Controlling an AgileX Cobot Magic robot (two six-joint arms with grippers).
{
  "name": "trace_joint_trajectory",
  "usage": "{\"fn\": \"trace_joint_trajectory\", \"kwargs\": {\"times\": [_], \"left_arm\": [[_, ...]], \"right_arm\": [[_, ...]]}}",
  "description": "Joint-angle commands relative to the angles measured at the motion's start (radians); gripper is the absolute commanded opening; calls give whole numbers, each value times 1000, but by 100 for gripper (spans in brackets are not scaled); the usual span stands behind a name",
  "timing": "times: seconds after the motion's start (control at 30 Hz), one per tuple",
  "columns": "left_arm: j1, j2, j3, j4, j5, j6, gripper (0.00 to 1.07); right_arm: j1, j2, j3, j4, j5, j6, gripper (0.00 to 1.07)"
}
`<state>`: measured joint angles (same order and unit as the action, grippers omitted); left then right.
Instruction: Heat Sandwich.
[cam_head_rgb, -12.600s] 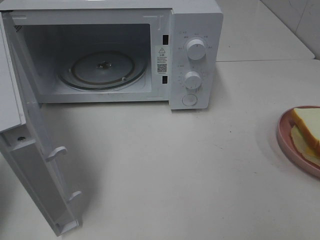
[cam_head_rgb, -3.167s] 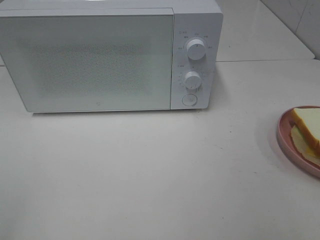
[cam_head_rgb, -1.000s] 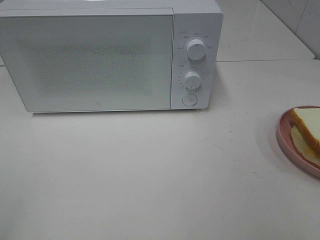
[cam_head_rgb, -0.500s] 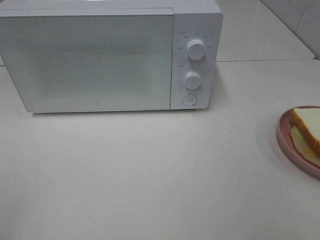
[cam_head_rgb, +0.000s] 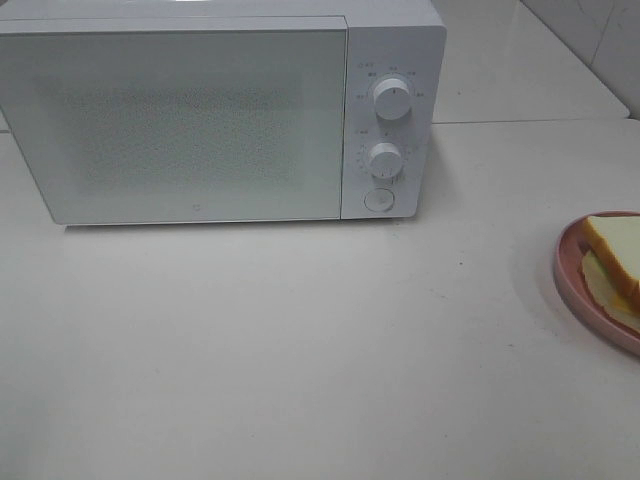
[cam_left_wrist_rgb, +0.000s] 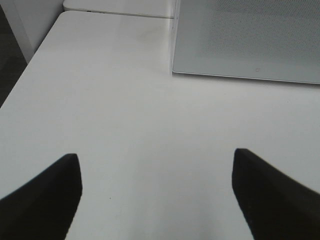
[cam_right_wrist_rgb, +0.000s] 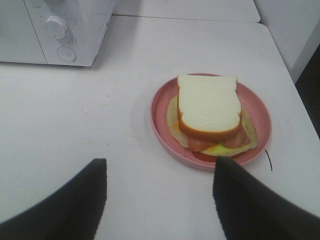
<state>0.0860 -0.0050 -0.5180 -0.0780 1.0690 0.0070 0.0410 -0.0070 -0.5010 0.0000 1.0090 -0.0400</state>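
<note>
The sandwich (cam_right_wrist_rgb: 208, 111) sits on the round pink plate (cam_right_wrist_rgb: 162, 97) at the centre-right of the right wrist frame, directly ahead of the right gripper (cam_right_wrist_rgb: 160, 200), whose two dark fingers stand wide apart at the lower edge and hold nothing. In the exterior high view the plate is cut by the right edge, well apart from the white microwave (cam_head_rgb: 395, 40) at upper left, whose door (cam_head_rgb: 180, 125) is shut. The left gripper (cam_left_wrist_rgb: 157, 192) is likewise spread and empty, facing bare counter with the microwave door's lower corner at the upper right of its frame. The right arm is judged clearly nearer the sandwich (the left nearer the door). The bread's crust edge faces the right fingers roughly square-on; no long axis is marked.
</note>
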Motion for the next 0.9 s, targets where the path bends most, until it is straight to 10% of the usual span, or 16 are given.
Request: {"fn": "trace_joint_trajectory", "kwargs": {"times": [0.03,0.9], "left_arm": [[0,-23,2,5,-1,-7,78],[0,-23,2,5,-1,-7,78]], "right_arm": [[-3,-25,1,0,-12,3,61],[-3,-25,1,0,-12,3,61]]}}
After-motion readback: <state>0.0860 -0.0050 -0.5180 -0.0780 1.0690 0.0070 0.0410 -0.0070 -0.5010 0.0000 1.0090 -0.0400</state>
